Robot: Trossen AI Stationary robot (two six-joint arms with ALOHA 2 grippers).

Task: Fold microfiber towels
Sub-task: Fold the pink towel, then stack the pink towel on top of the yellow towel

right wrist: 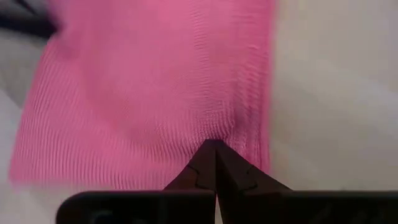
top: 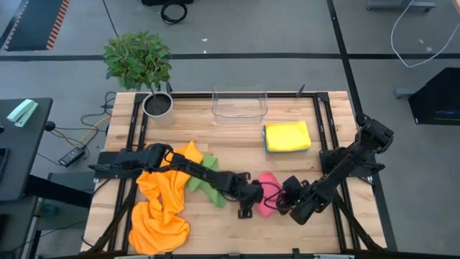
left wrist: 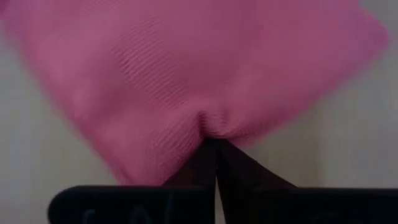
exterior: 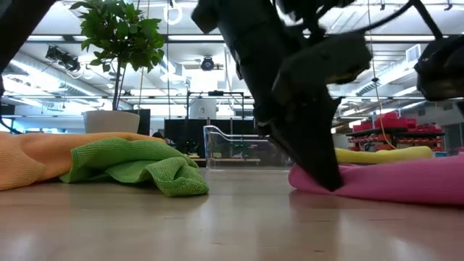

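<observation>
A pink towel lies on the wooden table near its front edge, between my two grippers. My left gripper is shut on its left side, my right gripper shut on its right side. A green towel and an orange towel lie at the left, under my left arm. A folded yellow towel on a blue one lies at the far right. My left gripper pinches the pink towel's edge between its two shut fingers, at their free ends; the cloth puckers there. The towel rests on the table. My right gripper pinches the towel near its edge between its shut fingers; the cloth puckers there too.
A clear plastic bin stands at the far middle, a potted plant at the far left corner. Black rails run along the table's sides.
</observation>
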